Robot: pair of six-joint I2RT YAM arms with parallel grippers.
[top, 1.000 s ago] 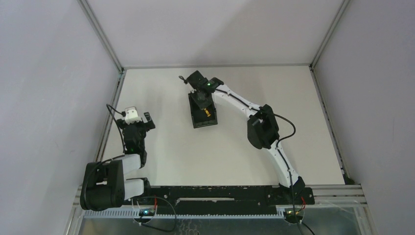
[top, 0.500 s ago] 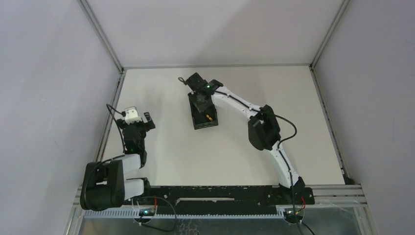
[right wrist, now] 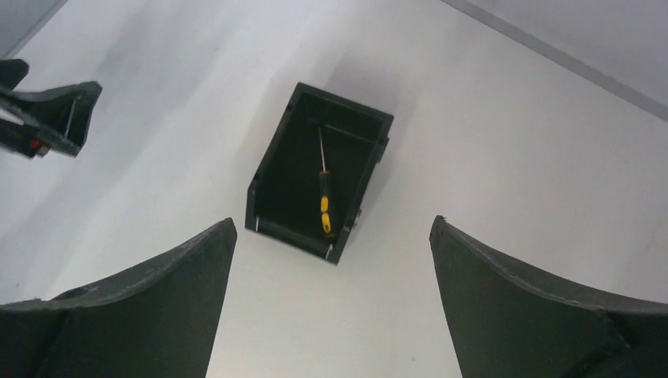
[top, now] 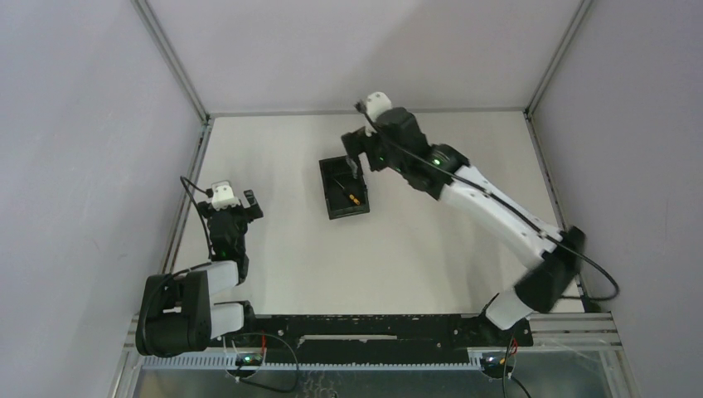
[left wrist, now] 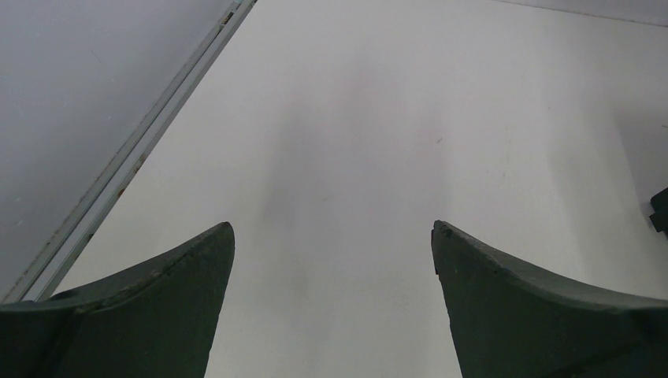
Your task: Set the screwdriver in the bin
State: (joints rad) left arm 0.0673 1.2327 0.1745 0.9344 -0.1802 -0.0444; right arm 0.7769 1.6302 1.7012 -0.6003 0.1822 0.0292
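Note:
The black bin [top: 332, 199] lies on the white table, left of the middle. Inside it rests the screwdriver [top: 351, 196], its yellow and black handle toward the near end. In the right wrist view the screwdriver [right wrist: 323, 203] lies lengthwise on the floor of the bin [right wrist: 269, 175], free of any grip. My right gripper [top: 358, 160] hangs raised over the bin's far right corner. That gripper [right wrist: 332, 222] stands wide open with nothing between its fingers. My left gripper [top: 231, 207] rests near the left edge, and the left wrist view shows it [left wrist: 332, 225] open and empty.
An aluminium rail [top: 184, 195] borders the table's left side, with grey walls around. The right arm's elbow [top: 551, 274] reaches out over the table's right edge. The left gripper's fingers [right wrist: 55, 110] show at the top left of the right wrist view.
My right gripper has gone from shut to wide open, leaving the screwdriver in the bin, and has lifted up and back to the right. The left arm has stayed still.

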